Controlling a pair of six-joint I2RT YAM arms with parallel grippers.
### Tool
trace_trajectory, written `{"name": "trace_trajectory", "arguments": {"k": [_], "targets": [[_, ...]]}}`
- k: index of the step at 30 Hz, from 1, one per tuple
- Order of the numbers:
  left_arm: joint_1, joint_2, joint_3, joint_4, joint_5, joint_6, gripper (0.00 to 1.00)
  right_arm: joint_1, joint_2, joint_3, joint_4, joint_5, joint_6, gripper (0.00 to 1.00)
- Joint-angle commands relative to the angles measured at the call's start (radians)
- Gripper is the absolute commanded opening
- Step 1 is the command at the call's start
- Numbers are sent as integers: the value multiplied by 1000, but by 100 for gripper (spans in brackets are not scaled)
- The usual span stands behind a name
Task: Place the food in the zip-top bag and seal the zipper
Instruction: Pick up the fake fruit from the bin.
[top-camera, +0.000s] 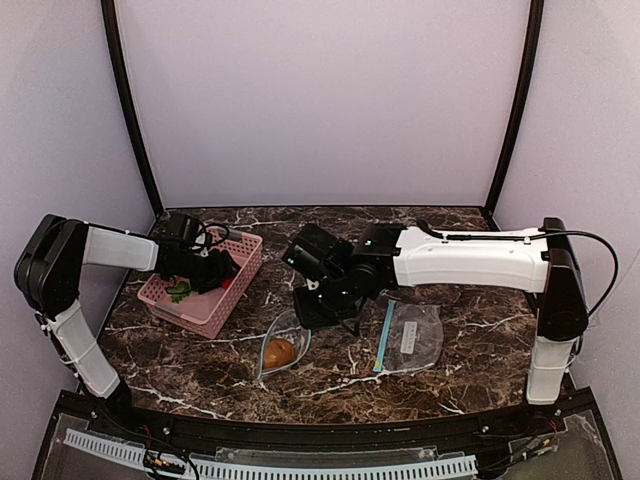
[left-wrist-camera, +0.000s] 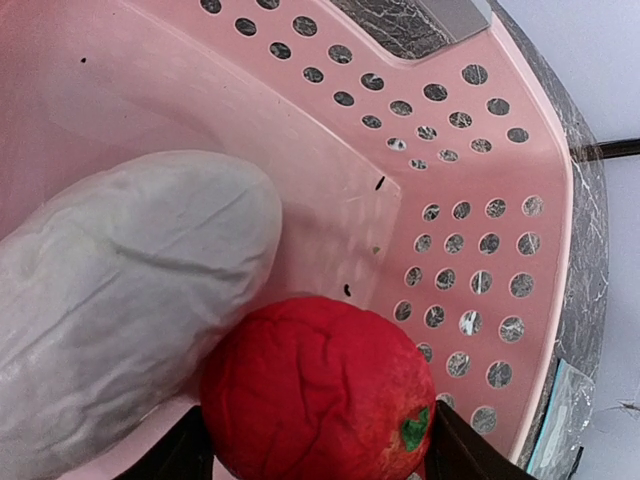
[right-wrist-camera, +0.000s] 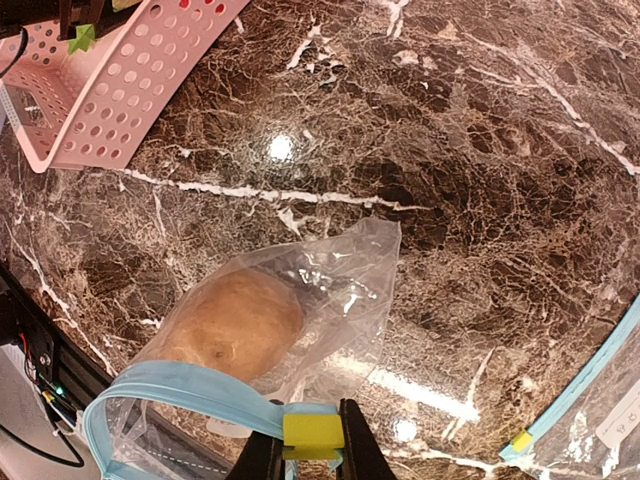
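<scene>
- The left gripper (left-wrist-camera: 320, 447) is down inside the pink basket (left-wrist-camera: 480, 200), its 2 jaws standing wide with 1 on each side of the red ball (left-wrist-camera: 315, 390). They sit close against it, but I cannot tell whether they are pressing it or only flanking it.
- Touching the ball on its left lies the whitish oblong piece (left-wrist-camera: 120, 310). The green sprig (top-camera: 180, 291) is in the same basket, nearer its front.
- The right gripper (right-wrist-camera: 310, 450) is pinched tight on the blue zipper rim of the zip-top bag (right-wrist-camera: 340, 270), holding the mouth up off the marble table (right-wrist-camera: 450, 150).
- Inside that bag rests the brown bun (right-wrist-camera: 235, 325), so 1 of 4 food pieces appears to be packed and 3 remain in the basket.
- A second bag (top-camera: 412, 335) lies flat to the right, untouched.
- The step in hand looks like picking the ball.
- The next move calls for a firm squeeze on the round, soft-looking ball, a lift clear of the basket wall, and a carry to the held-open mouth without nudging the rim out of the other grip.
</scene>
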Motion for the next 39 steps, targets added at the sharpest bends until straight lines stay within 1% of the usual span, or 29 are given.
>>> {"name": "trace_trajectory", "arguments": {"k": [1,7,11,14,22,24,27,29,32,35,39], "targets": [[6,-4,15,-9,5,18,66,-9,18,19,7,-6,-12,0],[6,-19,11,-8,7,26,62,-11,19,19,7,-8,-12,0],[6,-66,5,-12,2,32,61,-11,17,17,7,-8,-10,0],[6,-144,-10,-28,-22,45,61,-12,15,15,6,-9,-10,0],[6,-358,-111,-91,-50,76,60,-11,19,23,7,-9,-18,0],[5,-407,-140,-97,-25,80,60,-11,18,25,7,-9,-19,0],[-4,-486,-164,-110,49,93,60,-10,19,32,7,-6,-22,0],[-34,-539,-162,-142,52,122,60,-11,20,36,7,-5,-23,0],[-118,-602,-150,-190,42,152,60,-11,18,40,10,-15,-25,0],[-186,-648,-163,-199,44,133,60,-11,10,36,31,-32,-28,0],[-313,-678,-173,-197,20,103,59,-12,8,36,37,-32,-30,0]]}}
